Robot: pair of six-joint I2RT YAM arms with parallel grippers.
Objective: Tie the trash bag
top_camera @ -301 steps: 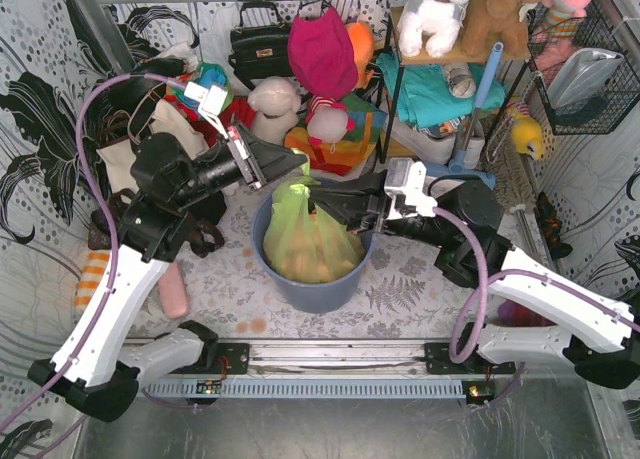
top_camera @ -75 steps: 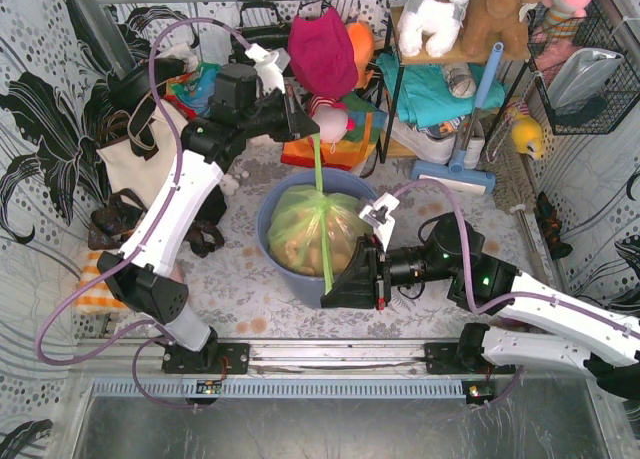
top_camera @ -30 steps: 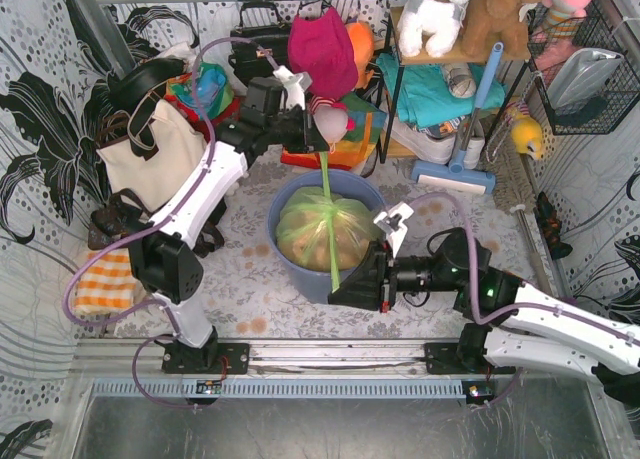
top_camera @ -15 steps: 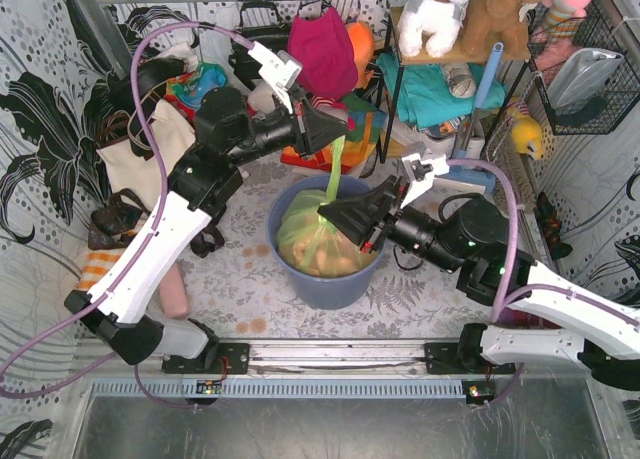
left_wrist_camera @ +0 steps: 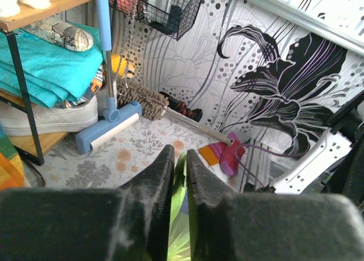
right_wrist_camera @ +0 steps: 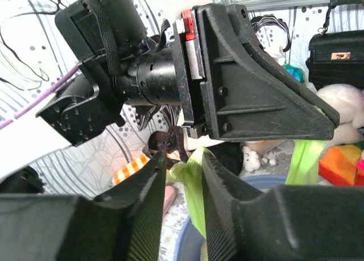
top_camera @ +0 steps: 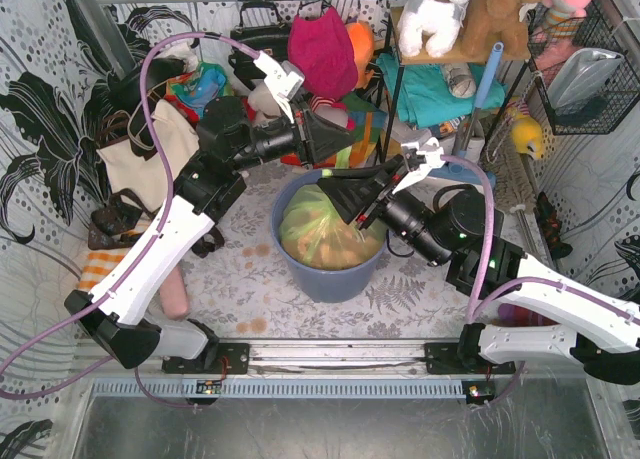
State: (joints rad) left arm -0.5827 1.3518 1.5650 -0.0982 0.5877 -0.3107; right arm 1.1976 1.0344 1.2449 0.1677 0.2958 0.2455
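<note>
The trash bag (top_camera: pixel 322 237) sits in the blue-grey bin (top_camera: pixel 330 281) at the middle of the tabletop, with tan paper showing through it. Over the bin's far rim, the right gripper (top_camera: pixel 328 182) has its fingers slightly apart, and the bag's green tail (right_wrist_camera: pixel 195 181) runs up between them. Whether they pinch it cannot be told. Just beyond, the left gripper (top_camera: pixel 350 149) shows a narrow slit with the same green plastic in it, and its grip is likewise unclear.

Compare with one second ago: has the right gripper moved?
Yes. The right gripper has gone from the near rim of the blue bin across to its far rim.
</note>
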